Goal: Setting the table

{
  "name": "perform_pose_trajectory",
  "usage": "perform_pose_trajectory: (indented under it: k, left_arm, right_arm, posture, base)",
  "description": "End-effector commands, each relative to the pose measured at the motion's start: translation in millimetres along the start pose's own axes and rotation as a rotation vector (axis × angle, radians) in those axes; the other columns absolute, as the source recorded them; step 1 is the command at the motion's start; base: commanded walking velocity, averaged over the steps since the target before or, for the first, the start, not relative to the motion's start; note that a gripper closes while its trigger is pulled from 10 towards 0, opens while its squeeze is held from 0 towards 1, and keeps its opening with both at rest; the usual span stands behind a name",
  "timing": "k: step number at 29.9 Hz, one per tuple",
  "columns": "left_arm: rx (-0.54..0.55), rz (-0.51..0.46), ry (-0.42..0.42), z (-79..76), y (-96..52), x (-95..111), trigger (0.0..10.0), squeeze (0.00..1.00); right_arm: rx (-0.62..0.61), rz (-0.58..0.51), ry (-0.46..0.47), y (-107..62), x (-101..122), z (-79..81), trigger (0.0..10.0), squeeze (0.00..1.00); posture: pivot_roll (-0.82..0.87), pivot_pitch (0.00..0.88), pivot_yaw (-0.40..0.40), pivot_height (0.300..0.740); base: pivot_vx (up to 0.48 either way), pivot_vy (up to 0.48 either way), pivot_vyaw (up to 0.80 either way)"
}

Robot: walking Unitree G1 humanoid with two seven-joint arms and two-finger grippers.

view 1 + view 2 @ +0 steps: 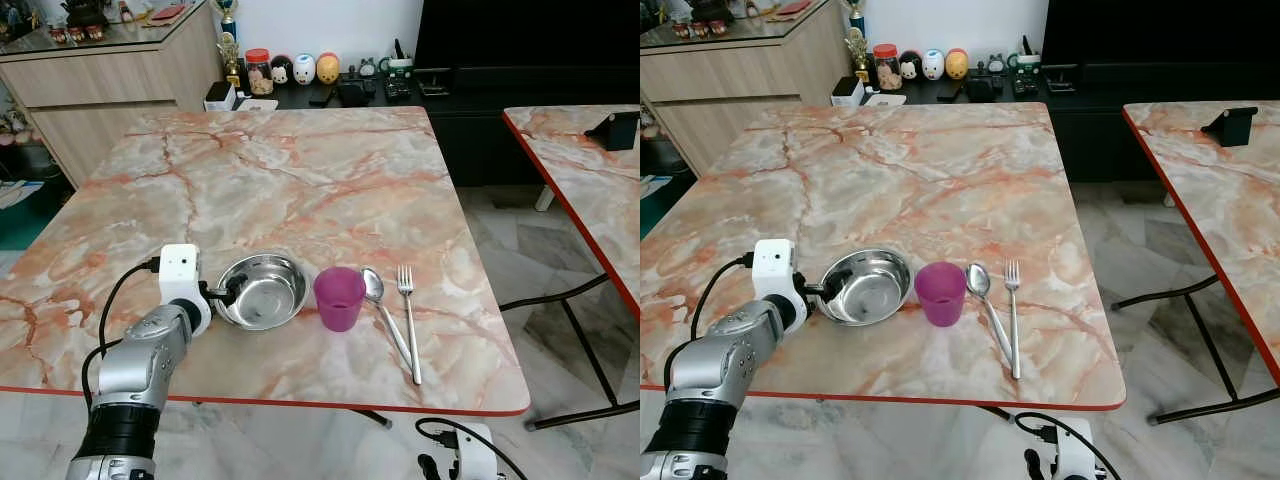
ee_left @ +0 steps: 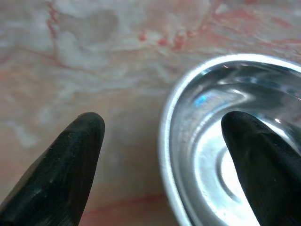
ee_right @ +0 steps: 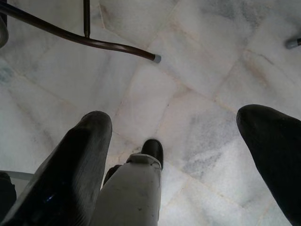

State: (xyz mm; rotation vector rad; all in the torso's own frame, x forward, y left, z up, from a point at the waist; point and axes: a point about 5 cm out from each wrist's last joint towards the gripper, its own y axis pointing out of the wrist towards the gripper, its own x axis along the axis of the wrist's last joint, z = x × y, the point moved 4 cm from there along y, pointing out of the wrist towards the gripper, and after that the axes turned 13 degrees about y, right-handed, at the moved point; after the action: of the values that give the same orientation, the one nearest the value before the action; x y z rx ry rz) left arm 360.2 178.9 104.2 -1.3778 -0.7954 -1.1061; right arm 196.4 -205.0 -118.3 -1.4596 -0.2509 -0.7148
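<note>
The left gripper (image 1: pixel 232 290) was spread wide across the near-left rim of the round stainless-steel bowl (image 1: pixel 263 290), one black finger (image 2: pixel 263 160) inside and the other outside above the pink-veined marble table (image 1: pixel 300 170). The right gripper (image 3: pixel 174 155) hung spread above the pale tiled floor (image 3: pixel 188 70). Beside the bowl stood a magenta plastic cup (image 1: pixel 339 297), then a steel spoon (image 1: pixel 384 310) and steel fork (image 1: pixel 409 320), their long axes running near to far with heads pointing away from the robot.
</note>
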Motion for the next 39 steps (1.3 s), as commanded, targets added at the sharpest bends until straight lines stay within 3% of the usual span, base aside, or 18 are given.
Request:
perform_pose_trajectory:
  k: [1, 11, 12, 13, 14, 15, 16, 39]
  left_arm:
    - [-0.017, 0.030, 0.003, -4.4, 1.6, -3.2, 10.0, 0.00]
    - [-0.036, 0.043, -0.006, -9.2, 1.7, -4.6, 10.0, 0.00]
    - [-0.036, 0.044, -0.006, -9.3, 1.7, -4.6, 7.6, 0.00]
    - [-0.037, 0.044, -0.007, -9.4, 1.5, -4.6, 5.9, 0.00]
    - [-0.037, 0.044, -0.008, -9.4, 1.4, -4.6, 0.9, 0.00]
    - [-0.037, 0.044, -0.008, -9.4, 1.4, -4.6, 0.9, 0.00]
    - [-0.038, 0.045, -0.008, -9.5, 1.3, -5.0, 0.0, 0.00]
    - [-0.022, 0.042, -0.010, -4.9, -1.5, -4.8, 0.0, 0.00]
  right_arm:
    - [0.003, 0.005, 0.010, 0.2, -1.4, 2.0, 10.0, 0.00]
    - [0.004, 0.008, 0.008, 0.3, -1.2, 1.8, 10.0, 0.00]
    - [0.004, 0.008, 0.008, 0.3, -1.2, 1.9, 10.0, 0.00]
    - [0.005, 0.008, 0.007, 0.3, -1.1, 2.0, 10.0, 0.00]
    - [0.005, 0.008, 0.007, 0.3, -1.1, 2.0, 10.0, 0.00]
    - [0.005, 0.008, 0.007, 0.3, -1.1, 2.0, 10.0, 0.00]
    - [0.005, 0.008, 0.007, 0.3, -1.1, 2.0, 10.0, 0.00]
    - [0.008, 0.015, 0.003, 0.4, -1.6, 2.3, 10.0, 0.00]
  posture:
    - [-0.05, 0.000, 0.056, 0.720]
    - [-0.05, 0.000, 0.053, 0.720]
    - [-0.05, 0.000, 0.053, 0.720]
    - [-0.05, 0.000, 0.053, 0.720]
    - [-0.05, 0.000, 0.052, 0.720]
    - [-0.05, 0.000, 0.052, 0.720]
    - [-0.05, 0.000, 0.052, 0.720]
    - [-0.05, 0.000, 0.051, 0.720]
  base:
    - [0.000, 0.000, 0.00]
    - [0.000, 0.000, 0.00]
    - [0.000, 0.000, 0.00]
    - [0.000, 0.000, 0.00]
    - [0.000, 0.000, 0.00]
    - [0.000, 0.000, 0.00]
    - [0.000, 0.000, 0.00]
    - [0.000, 0.000, 0.00]
